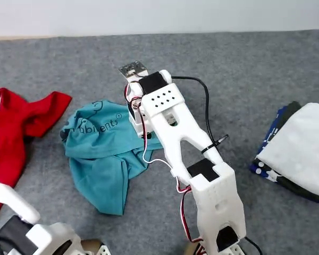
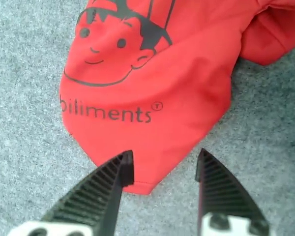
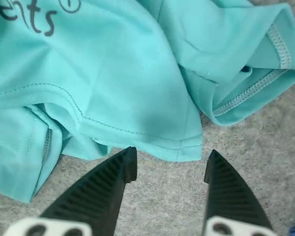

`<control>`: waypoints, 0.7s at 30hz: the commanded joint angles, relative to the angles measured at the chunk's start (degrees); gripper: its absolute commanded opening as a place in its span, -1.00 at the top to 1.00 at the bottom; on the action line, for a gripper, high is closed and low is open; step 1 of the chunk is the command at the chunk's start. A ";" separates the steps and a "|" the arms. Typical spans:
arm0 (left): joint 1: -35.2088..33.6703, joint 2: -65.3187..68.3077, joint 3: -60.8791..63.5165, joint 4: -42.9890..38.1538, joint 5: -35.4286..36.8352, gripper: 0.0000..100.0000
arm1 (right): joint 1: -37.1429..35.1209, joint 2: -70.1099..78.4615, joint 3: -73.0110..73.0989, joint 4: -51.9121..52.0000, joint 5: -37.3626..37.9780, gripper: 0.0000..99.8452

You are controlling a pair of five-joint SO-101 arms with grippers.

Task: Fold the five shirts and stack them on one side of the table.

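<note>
A crumpled teal shirt (image 1: 103,154) lies mid-table, and a crumpled red shirt (image 1: 21,127) lies at the left edge. In the right wrist view my right gripper (image 3: 169,167) is open, hovering over bare carpet just off the teal shirt's hem (image 3: 182,145), with nothing between its fingers. The right arm (image 1: 170,122) stretches from the front edge to the teal shirt's right side. My left gripper (image 2: 164,169) is open too, its fingertips straddling the lower hem of the red shirt (image 2: 152,98), which bears a printed cartoon face. The left arm (image 1: 10,204) sits at the front left corner.
A stack of folded shirts (image 1: 303,146), white on top with dark and blue ones beneath, lies at the right edge. Grey carpet (image 1: 244,74) covers the table. The right arm's black cable (image 1: 206,106) loops beside it.
</note>
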 commanded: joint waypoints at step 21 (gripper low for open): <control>0.26 -2.46 -0.22 -0.53 -0.35 0.60 | 4.18 13.14 -12.13 -1.10 3.52 0.96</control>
